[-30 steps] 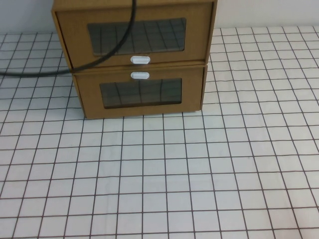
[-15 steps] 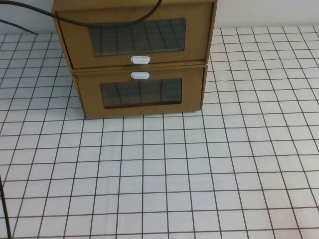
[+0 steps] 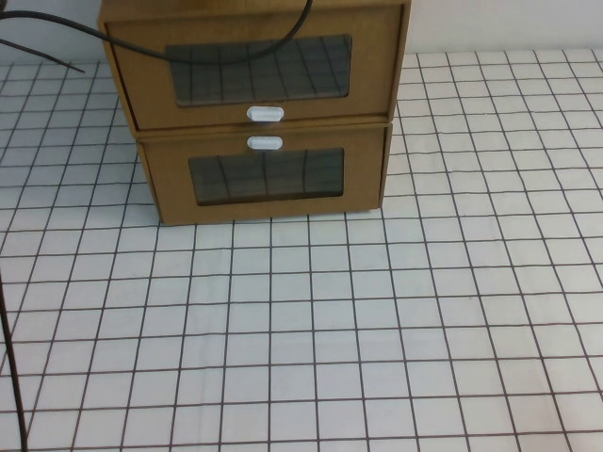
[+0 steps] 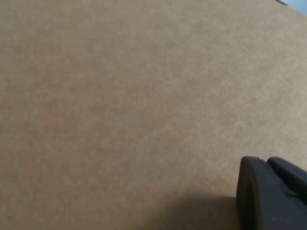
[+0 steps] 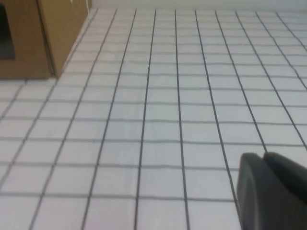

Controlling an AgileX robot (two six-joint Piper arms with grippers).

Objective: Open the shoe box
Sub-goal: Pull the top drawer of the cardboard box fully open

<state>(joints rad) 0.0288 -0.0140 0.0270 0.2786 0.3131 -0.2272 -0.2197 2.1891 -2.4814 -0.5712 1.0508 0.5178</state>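
Boxes: upper shoe box (image 3: 254,66) stacked on lower shoe box (image 3: 264,179), far left-centre of table (image 3: 396,330); both fronts shut.
Pulls: upper white pull (image 3: 265,113) just above lower white pull (image 3: 265,143).
Left gripper (image 4: 271,196): close against plain cardboard; which face, and my grip state, I cannot tell.
Right gripper (image 5: 271,191): over the table right of the boxes, clamped fully closed, empty.
Step, my guess: reaching a pull.
Doing it well: catch the pull squarely, draw straight toward the near edge, brace the stack.
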